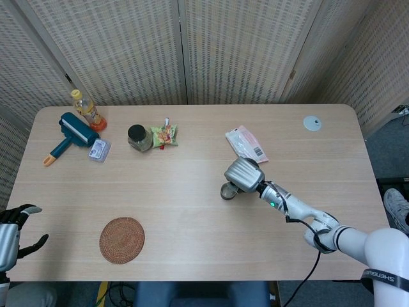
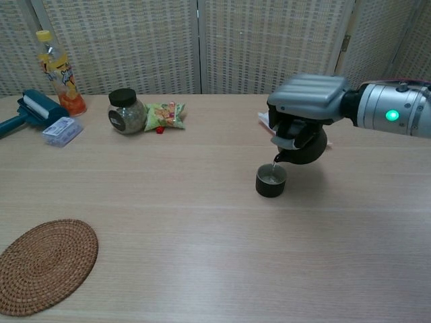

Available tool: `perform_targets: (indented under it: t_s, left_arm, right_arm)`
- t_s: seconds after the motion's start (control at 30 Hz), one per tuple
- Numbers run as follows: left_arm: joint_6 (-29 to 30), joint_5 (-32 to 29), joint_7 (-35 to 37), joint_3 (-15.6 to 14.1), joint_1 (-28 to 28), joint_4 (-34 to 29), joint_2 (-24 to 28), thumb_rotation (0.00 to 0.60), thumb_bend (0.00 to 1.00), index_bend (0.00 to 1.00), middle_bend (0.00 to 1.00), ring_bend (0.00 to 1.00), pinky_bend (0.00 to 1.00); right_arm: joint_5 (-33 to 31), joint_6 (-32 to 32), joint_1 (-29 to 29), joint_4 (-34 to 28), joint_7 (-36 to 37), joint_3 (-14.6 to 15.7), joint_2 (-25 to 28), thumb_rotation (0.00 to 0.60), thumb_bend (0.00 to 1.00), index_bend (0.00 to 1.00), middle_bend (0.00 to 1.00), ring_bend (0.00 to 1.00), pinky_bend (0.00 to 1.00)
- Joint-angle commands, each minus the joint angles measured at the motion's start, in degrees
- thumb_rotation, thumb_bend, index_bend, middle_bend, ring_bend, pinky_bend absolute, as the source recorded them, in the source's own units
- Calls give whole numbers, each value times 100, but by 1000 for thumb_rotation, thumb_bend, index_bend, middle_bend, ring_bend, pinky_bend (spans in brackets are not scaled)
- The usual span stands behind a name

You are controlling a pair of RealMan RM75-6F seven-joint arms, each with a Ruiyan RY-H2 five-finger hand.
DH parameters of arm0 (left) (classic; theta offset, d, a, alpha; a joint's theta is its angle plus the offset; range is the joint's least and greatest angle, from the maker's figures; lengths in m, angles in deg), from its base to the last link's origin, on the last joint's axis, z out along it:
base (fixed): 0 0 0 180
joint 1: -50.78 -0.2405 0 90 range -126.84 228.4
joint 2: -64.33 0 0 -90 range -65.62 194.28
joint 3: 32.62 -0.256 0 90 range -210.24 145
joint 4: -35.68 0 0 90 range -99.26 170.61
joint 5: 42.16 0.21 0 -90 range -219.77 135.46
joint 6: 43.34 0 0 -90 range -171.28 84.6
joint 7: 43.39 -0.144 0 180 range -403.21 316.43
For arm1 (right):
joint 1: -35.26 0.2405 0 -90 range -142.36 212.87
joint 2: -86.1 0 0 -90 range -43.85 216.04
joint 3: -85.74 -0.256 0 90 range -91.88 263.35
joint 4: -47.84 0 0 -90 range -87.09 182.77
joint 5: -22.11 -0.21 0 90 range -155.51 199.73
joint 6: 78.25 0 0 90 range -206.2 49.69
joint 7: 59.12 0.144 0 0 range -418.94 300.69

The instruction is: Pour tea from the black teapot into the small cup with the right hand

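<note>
Pouring now: my right hand (image 2: pixel 304 101) grips the black teapot (image 2: pixel 303 148), spout over the small cup (image 2: pixel 271 180); next, level it gently.

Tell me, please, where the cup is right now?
In the chest view, the cup stands right of centre on the table, directly under the teapot spout.
</note>
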Motion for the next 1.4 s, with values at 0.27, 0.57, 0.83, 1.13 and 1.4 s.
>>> perform_targets:
  t_s: [0.27,0.57,0.83,1.13,1.4]
  left_arm:
    - [-7,4,42,2,-8,42,-10,600,183,340,287,289,234]
    - [-17,7,49,8,-7,58,-17,600,183,340,287,289,233]
    - [-19,-2,55,12,-14,78,-23,600,183,340,287,289,233]
    - [-19,4,78,11,-20,96,-29,600,183,340,287,289,233]
    - [8,-1,105,14,-42,110,-22,600,183,340,287,289,233]
  right_arm:
    - [-45,-33,47,-32,-311,51,-1,512,489,934,884,935,730]
    - [-113,-41,63,-49,-438,61,-4,509,489,934,884,935,730]
    - [-200,-61,71,-77,-560,43,5,510,489,934,884,935,730]
    - [-226,-93,94,-113,-729,60,2,511,489,934,884,935,730]
    - [-276,-143,118,-192,-863,51,5,512,489,934,884,935,730]
